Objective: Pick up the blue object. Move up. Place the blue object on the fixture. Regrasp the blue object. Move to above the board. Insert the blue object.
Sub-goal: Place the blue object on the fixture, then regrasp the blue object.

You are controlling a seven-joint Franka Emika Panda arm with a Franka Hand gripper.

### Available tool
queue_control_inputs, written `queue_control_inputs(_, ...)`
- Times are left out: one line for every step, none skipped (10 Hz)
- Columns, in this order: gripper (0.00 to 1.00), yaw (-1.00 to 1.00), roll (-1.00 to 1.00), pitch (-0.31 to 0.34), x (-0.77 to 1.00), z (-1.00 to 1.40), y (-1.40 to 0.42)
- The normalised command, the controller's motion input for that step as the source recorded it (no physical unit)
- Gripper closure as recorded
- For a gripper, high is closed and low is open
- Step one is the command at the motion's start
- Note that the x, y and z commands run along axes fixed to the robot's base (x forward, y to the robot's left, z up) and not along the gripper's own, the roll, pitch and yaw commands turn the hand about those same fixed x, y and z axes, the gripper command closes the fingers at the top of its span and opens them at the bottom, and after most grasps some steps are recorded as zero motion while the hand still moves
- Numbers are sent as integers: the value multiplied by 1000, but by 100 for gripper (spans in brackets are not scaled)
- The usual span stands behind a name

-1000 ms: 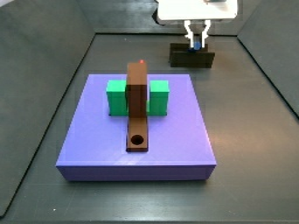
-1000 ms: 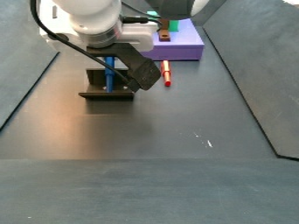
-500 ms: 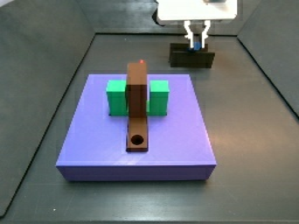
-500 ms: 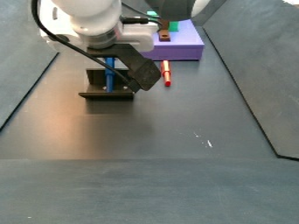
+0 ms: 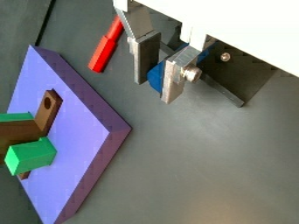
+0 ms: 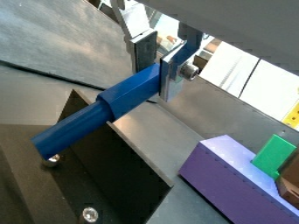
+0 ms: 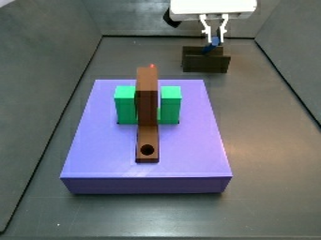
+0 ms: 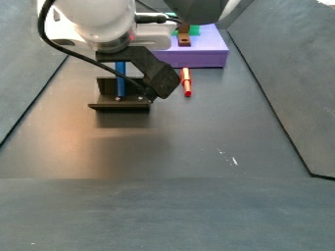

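Observation:
The blue object, a slim blue bar, is held at a slant over the dark fixture at the far end of the floor. My gripper is shut on its upper part, one silver finger on each side. Both side views show the bar reaching down from the gripper into the fixture's slot. Whether its lower end rests there I cannot tell. The board, a lavender-blue slab, lies apart from the fixture and carries two green blocks and a brown bar.
A red stick lies on the floor between the fixture and the board. It also shows in a wrist view as the red stick beside the board's corner. Dark side walls border the floor.
The gripper has risen a little above the fixture, with the blue object still between its fingers. The board and the red stick have not moved.

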Motion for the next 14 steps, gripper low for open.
queue_control_inputs(100, -17, -29, -11, 0, -240, 0)
queue_control_inputs(100, -29, 0, 0, 0, -257, 6)
queue_control_inputs(100, -17, 0, 0, 0, -174, 0)
queue_control_inputs(100, -6, 0, 0, 20, -57, 40)
queue_control_inputs(100, -20, 46, 0, 20, -49, 77)
queue_control_inputs(100, -11, 69, 0, 9, -86, 77)
queue_control_inputs(100, -6, 140, 0, 0, -126, 71)
queue_control_inputs(100, -3, 200, 0, 0, -137, 57)
queue_control_inputs(100, 0, 83, 0, 0, 0, 0)
queue_control_inputs(100, 0, 0, 0, 0, 0, 0)
queue_control_inputs(0, 0, 0, 0, 0, 0, 0)
queue_control_inputs(0, -23, 729, -63, 323, 103, 0)
queue_control_inputs(0, 0, 923, -231, 129, 171, 0)
queue_control_inputs(0, 0, 966, -163, 166, 254, 0)
